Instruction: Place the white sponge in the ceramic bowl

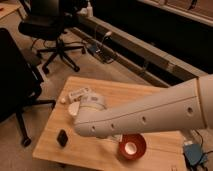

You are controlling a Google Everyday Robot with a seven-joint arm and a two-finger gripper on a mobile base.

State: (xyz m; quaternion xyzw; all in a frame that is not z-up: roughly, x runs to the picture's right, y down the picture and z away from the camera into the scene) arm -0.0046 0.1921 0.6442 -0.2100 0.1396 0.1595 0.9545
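The ceramic bowl [131, 146], glossy red-brown with a white centre, sits near the front edge of the wooden table [150, 97], just below my arm. A small pale block that looks like the white sponge [73, 109] lies just left of the bowl and is partly hidden by the arm's rounded end. My white arm [150, 112] reaches across the table from the right. The gripper is hidden behind the arm, somewhere over the left middle of the table.
A white printed packet [80, 93] and a round white cup-like thing [94, 102] lie at the table's back left. A small black block [62, 137] sits front left. Black office chairs [52, 30] stand to the left and behind. A blue object [191, 151] lies on the floor at the right.
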